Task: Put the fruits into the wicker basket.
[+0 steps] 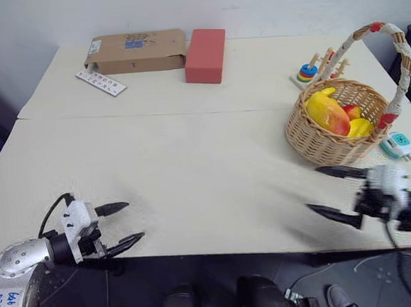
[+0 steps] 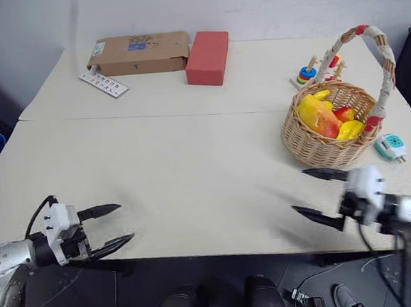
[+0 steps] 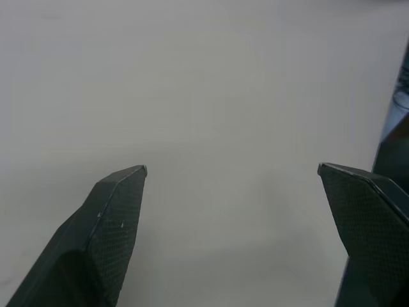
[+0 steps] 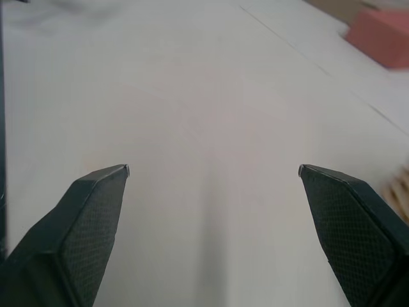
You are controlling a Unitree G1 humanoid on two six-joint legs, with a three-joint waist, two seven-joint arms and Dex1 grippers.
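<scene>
A pale counter (image 1: 192,169) filled most of the head camera's picture. At its right edge sat the wicker basket (image 1: 318,141), and the fruits (image 1: 334,115), a yellow-orange mango and smaller red and yellow pieces, lay inside it. No fruit was visible loose on the counter, so the task looked finished.

The right gripper (image 1: 337,194) hung at lower right, just below the basket, jaws spread wide and empty. The left gripper (image 1: 118,224) sat at lower left, well apart from everything, jaws also open and empty.

The likely risk was the right arm: any swing upward in the frame could clip the basket's wall or tall handle (image 1: 397,60), tipping it and spilling fruit, or knock the teal plug gadget (image 1: 395,144) beside it.
</scene>
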